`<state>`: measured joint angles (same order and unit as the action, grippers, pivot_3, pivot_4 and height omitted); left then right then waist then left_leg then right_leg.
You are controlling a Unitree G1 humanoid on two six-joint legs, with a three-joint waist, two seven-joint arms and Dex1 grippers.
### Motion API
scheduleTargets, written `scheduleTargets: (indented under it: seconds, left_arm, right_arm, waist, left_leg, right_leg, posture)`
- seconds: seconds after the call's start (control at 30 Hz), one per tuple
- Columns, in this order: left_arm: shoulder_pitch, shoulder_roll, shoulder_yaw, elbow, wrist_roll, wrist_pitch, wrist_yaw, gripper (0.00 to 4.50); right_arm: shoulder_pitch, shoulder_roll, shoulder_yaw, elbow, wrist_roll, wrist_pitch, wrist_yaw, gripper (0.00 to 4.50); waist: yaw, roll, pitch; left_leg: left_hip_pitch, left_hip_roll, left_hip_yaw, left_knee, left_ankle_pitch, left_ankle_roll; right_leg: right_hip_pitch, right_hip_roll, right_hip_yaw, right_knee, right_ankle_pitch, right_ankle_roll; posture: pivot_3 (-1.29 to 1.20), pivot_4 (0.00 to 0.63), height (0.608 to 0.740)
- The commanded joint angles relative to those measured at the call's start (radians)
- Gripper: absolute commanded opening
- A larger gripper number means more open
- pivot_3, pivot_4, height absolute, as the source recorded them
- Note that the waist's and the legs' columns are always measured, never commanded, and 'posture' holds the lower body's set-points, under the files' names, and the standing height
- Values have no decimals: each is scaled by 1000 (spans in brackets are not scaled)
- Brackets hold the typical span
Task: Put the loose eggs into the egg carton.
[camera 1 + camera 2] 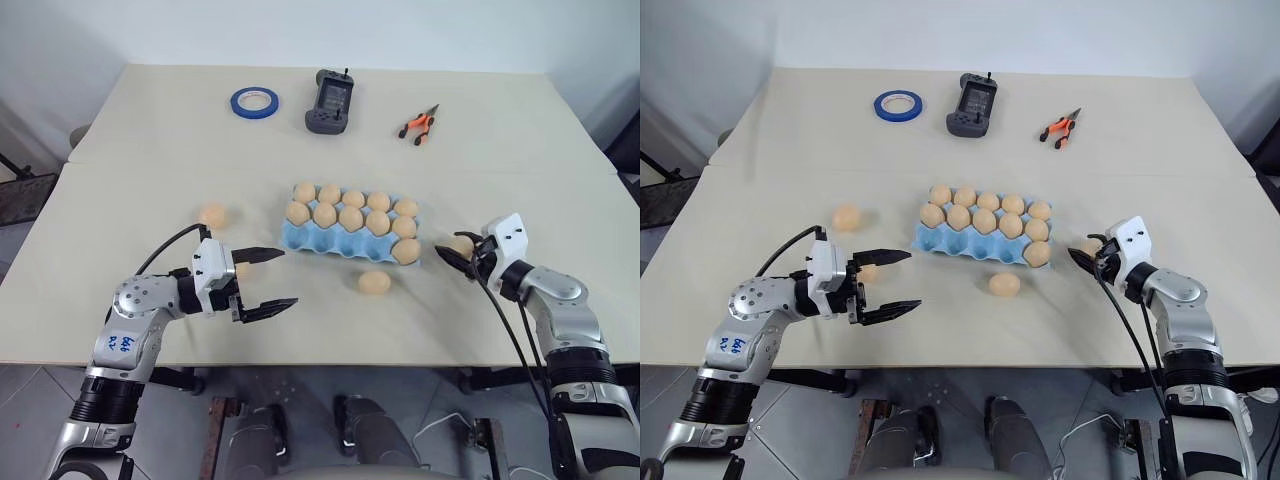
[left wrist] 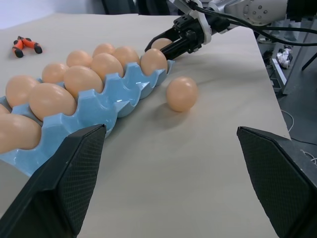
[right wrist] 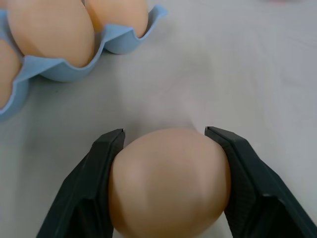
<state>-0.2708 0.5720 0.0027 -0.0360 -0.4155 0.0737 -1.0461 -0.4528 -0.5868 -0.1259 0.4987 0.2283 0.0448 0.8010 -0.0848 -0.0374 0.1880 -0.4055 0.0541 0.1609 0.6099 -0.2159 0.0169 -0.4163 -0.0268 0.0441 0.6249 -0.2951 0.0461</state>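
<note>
Two jaws, one egg gripped beside the egg carton (image 1: 350, 238).

An egg (image 3: 168, 181) was clasped on both sides by the right gripper (image 1: 458, 250), on the surface (image 1: 500, 310) just right of the carton; this contact was seen from the right wrist. The left gripper (image 1: 268, 279) was held wide open and empty. Three loose eggs (image 1: 374, 283) were seen overhead. Blue handwriting could be seen on the left arm.

Bare table (image 1: 300, 320) lies ahead of the left gripper (image 1: 268, 279) up to one loose egg (image 1: 374, 283); the egg carton (image 1: 300, 238) stands just beyond.
</note>
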Motion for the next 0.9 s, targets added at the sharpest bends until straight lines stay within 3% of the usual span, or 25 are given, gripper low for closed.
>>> scheduleTargets:
  seconds: [0.03, 0.27, 0.57, 0.77, 0.9]
  left_arm:
    - [1, 1, 41, -45, -19, -15, 15, 4500]
    - [-2, -9, 46, -51, -19, -16, 26, 4500]
    - [-11, -20, 30, -93, -14, 20, 59, 4500]
    - [-13, -12, 37, -104, -19, 36, 66, 4500]
    - [-16, -7, 43, -109, -25, 51, 63, 4500]
  right_arm:
    - [0, 6, -32, -168, 79, 18, 37, 2275]
    - [-17, 63, 82, -469, 123, 193, 33, 2275]
    - [-45, 153, 183, -444, 49, 199, -18, 2275]
    - [-33, 171, 186, -441, 44, 183, -6, 4302]
    - [20, 117, 130, -493, 61, 176, 12, 4450]
  waist:
    - [-3, 1, 0]
    - [-2, 1, 0]
    - [2, 1, 0]
    - [1, 1, 0]
    - [2, 1, 0]
  left_leg:
    - [0, 0, 0, 0, 0, 0]
    - [1, 2, -2, 0, 1, -1]
    - [-1, 1, -2, -2, 1, -1]
    - [-1, 1, -2, -4, 1, -2]
    - [-1, 1, -2, -6, 1, -2]
  right_leg:
    - [0, 0, 0, 0, 0, 0]
    - [0, 1, -2, 3, 0, 0]
    - [-1, 0, -3, 0, -4, -8]
    - [-1, 0, -4, 0, -4, -8]
    - [-2, 0, -5, 0, -4, -7]
  posture:
    - [0, 150, 740]
    - [0, 150, 740]
    - [0, 150, 740]
    - [0, 150, 740]
    - [0, 150, 740]
